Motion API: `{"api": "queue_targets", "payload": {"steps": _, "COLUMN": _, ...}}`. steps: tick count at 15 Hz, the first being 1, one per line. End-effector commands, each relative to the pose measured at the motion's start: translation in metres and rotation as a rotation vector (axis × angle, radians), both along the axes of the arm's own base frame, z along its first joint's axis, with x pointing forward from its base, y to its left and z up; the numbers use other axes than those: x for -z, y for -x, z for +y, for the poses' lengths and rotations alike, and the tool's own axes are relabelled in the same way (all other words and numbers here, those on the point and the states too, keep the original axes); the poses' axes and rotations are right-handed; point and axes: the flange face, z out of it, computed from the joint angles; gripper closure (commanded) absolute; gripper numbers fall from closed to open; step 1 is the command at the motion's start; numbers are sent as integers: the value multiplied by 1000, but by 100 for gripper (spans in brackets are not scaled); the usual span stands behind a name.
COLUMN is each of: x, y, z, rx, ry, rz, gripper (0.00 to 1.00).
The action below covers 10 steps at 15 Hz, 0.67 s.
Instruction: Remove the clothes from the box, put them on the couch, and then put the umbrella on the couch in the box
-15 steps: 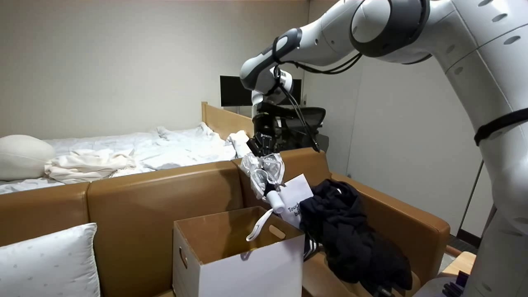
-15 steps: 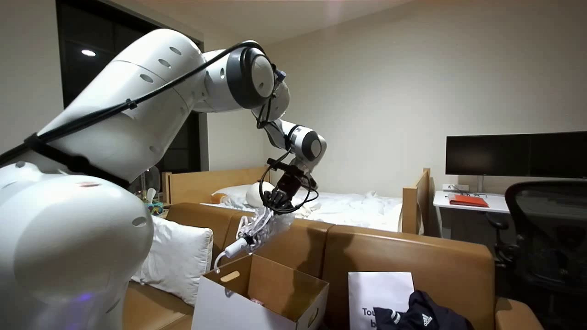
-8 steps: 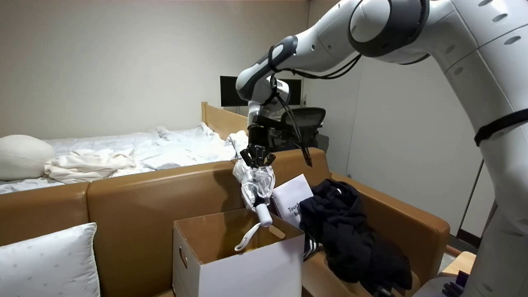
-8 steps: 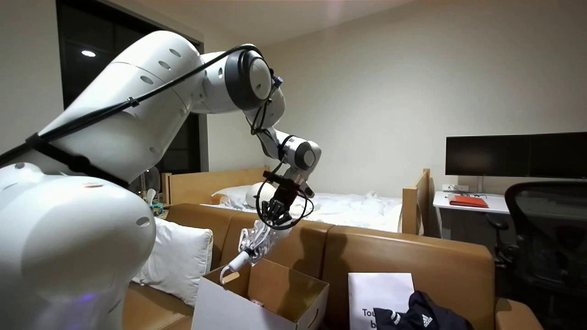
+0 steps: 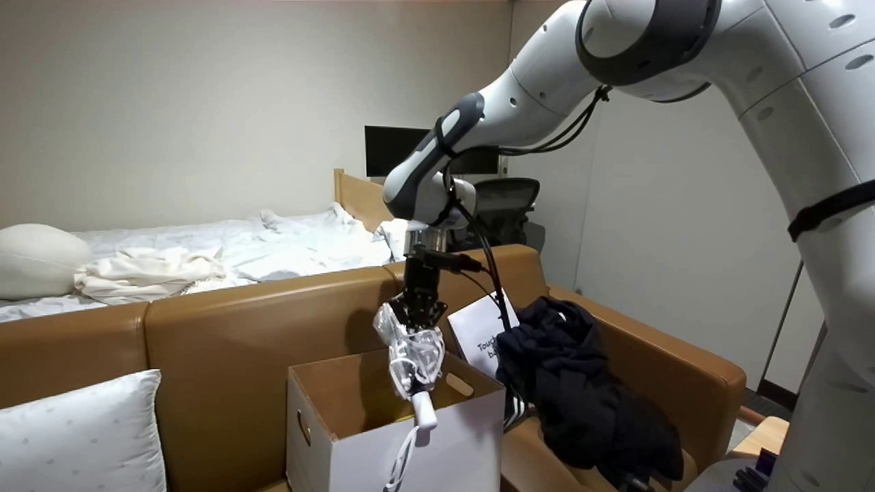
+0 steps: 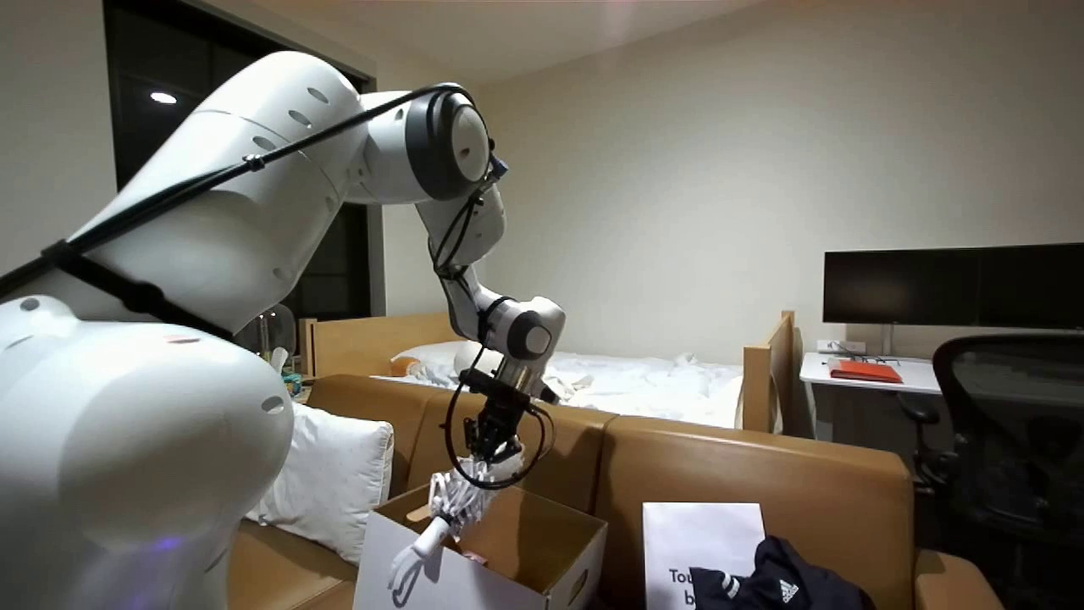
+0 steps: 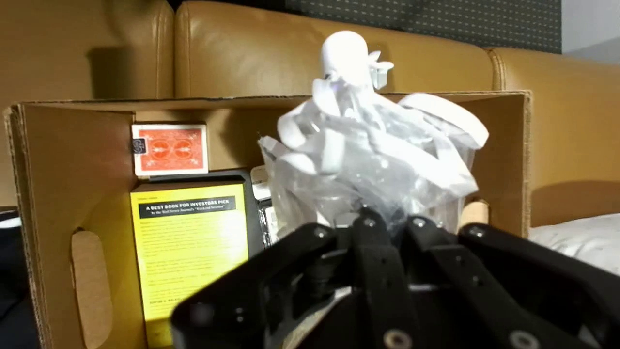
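One umbrella [image 5: 417, 359] pinched in one gripper [image 7: 395, 224] above one box [image 5: 465, 444]

The gripper is pinching the umbrella by the end away from its one white handle [image 5: 424, 411]; loose clear plastic hides exactly where the contact falls. In an exterior view the handle points between five and six o'clock, with one white strap [image 5: 403, 454] dangling beneath it. The canopy [image 7: 373, 160], clear with white bands, is over the box's mouth, while the handle sticks out past one long rim, at twelve o'clock in the wrist view; whether it touches that rim I cannot tell.

The box has two hand slots [image 7: 92, 286], one in each short wall, at nine and three o'clock from the gripper in the wrist view. Inside the box, reckoned from the canopy, lie one red-and-white card pack [image 7: 170, 150] at nine o'clock and one yellow book [image 7: 191, 252] at eight; other items beside the book are too covered to count.

The box stands on one couch [image 5: 273, 314]. In an exterior view, one heap of black clothes [image 5: 581, 383] lies on the couch at three o'clock from the box, one white pillow [image 5: 82, 430] at nine, and one printed white sheet [image 5: 473, 331] between one and two, partly covered by the clothes.
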Motion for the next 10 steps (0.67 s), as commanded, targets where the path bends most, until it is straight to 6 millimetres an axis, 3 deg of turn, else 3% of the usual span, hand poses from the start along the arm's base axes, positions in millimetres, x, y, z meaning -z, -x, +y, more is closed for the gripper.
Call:
{"api": "queue_targets", "payload": {"steps": 1, "x": 27, "y": 30, "z": -21, "rx": 5, "ry": 56, "rz": 21, "gripper": 99}}
{"api": "queue_targets", "payload": {"steps": 4, "x": 66, "y": 45, "z": -34, "rx": 53, "ry": 118, "rz": 134, "gripper": 99}}
{"api": "queue_targets", "payload": {"steps": 6, "x": 77, "y": 27, "z": -42, "rx": 131, "ry": 135, "rz": 154, "gripper": 99}}
{"api": "queue_targets", "payload": {"steps": 8, "x": 56, "y": -7, "z": -41, "rx": 218, "ry": 125, "rz": 151, "gripper": 99}}
{"api": "queue_targets", "payload": {"steps": 10, "x": 21, "y": -37, "z": -36, "rx": 272, "ry": 110, "rz": 212, "gripper": 99}}
